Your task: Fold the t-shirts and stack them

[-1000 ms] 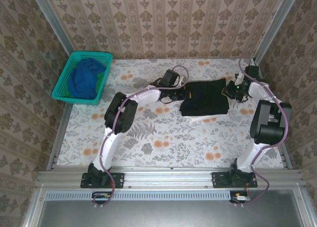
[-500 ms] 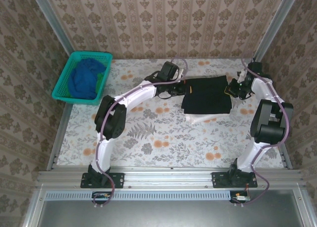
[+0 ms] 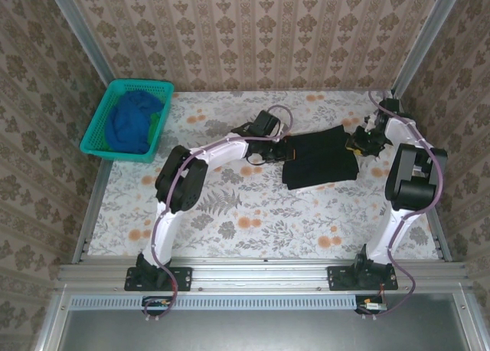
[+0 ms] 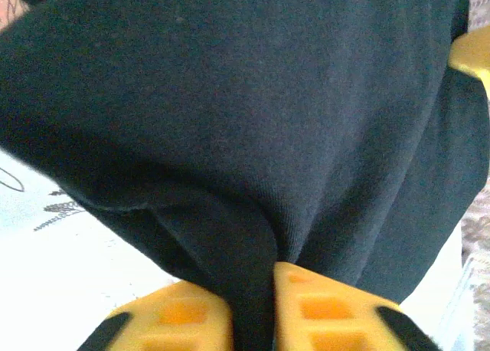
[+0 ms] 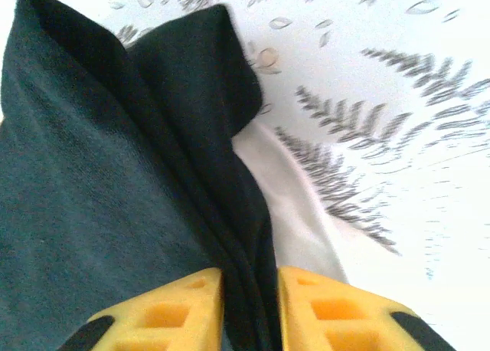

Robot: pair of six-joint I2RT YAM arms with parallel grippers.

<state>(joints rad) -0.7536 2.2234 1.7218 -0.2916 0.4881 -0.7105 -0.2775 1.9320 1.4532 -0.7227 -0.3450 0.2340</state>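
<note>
There are four shirts, one basket and two arms, each with one gripper. The black shirt [image 3: 318, 159] lies folded into a rough rectangle on the flowered table [image 3: 253, 213]. A white shirt [image 5: 295, 213] lies under it, its edge peeping out below the black cloth in the right wrist view. The blue shirt [image 3: 132, 121] is bundled in the teal basket [image 3: 96, 132], which stands well to the left of the black shirt at the table's far left corner. Compared with half a second ago, the black shirt sits more askew, its right end turned toward the back wall. The pale strip that showed along its near edge is now covered in the overhead view. The left arm's elbow has shifted a little, while the basket and blue shirt have not moved. The left gripper [image 3: 285, 148] is at the black shirt's left edge, and the right gripper [image 3: 357, 142] is at its right edge, so the shirt stretches between the two. In each wrist view the yellow fingers [image 4: 306, 305] stand close on either side of a raised fold of black cloth. Both grippers are therefore pinched on the black shirt, with the cloth filling the narrow gap between the fingers.
</note>
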